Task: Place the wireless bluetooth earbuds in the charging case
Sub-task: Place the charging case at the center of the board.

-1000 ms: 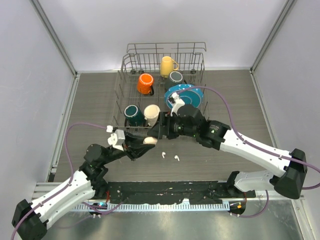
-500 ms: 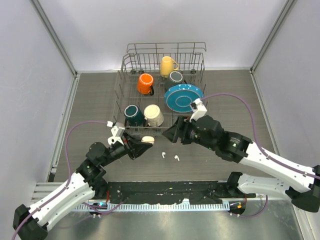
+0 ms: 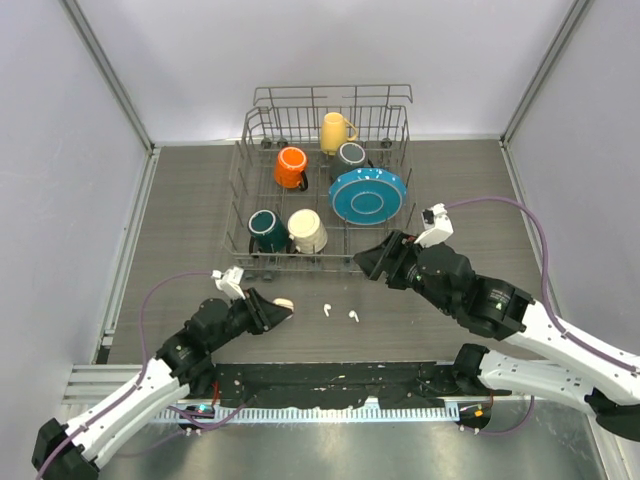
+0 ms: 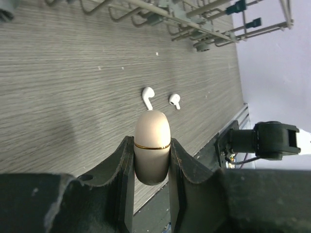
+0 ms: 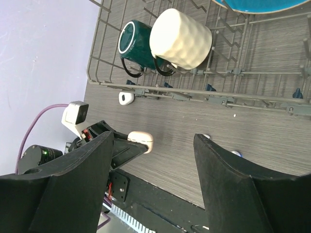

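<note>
Both have moved apart: left gripper [image 3: 280, 303] clamped on shut charging case [image 4: 152, 145], right gripper [image 3: 372, 262] gaping empty. Tiny earbuds [image 3: 326, 310] may skid if pinched.

The top camera looks down from behind the arms [image 3: 150, 372] over the whole table [image 3: 190, 210]. Each wrist camera sits low and close over the table; both show the case [image 4: 152, 145] and the rack [image 5: 194, 91].
</note>
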Controlling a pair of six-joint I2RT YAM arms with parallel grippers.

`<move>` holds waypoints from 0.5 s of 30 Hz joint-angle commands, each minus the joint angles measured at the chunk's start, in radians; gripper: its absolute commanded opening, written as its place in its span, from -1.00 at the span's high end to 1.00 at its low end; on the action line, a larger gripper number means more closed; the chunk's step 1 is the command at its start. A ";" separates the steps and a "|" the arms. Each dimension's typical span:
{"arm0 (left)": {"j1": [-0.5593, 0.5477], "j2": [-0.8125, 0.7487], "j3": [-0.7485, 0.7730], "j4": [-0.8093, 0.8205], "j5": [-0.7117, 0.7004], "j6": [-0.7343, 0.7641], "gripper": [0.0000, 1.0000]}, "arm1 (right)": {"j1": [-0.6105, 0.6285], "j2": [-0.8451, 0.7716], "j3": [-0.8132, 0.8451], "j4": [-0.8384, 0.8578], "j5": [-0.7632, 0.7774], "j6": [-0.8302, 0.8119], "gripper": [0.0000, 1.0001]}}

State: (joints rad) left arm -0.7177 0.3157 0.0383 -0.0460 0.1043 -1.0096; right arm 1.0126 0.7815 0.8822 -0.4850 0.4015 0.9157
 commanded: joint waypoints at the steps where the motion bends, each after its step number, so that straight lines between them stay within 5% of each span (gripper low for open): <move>1: 0.004 0.094 -0.023 0.069 -0.049 -0.057 0.99 | 0.001 0.024 0.000 0.006 0.028 0.018 -0.44; 11: 0.004 0.456 -0.025 0.300 -0.014 -0.055 0.95 | 0.001 0.058 0.011 0.019 0.016 0.012 -0.44; 15: 0.003 0.494 -0.025 0.325 -0.035 -0.063 0.76 | 0.001 0.062 0.011 0.019 0.020 0.012 -0.44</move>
State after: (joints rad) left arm -0.7174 0.7822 0.0399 0.1871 0.0875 -1.0676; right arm 1.0126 0.8387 0.8818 -0.4950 0.4011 0.9226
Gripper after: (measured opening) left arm 0.297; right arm 0.720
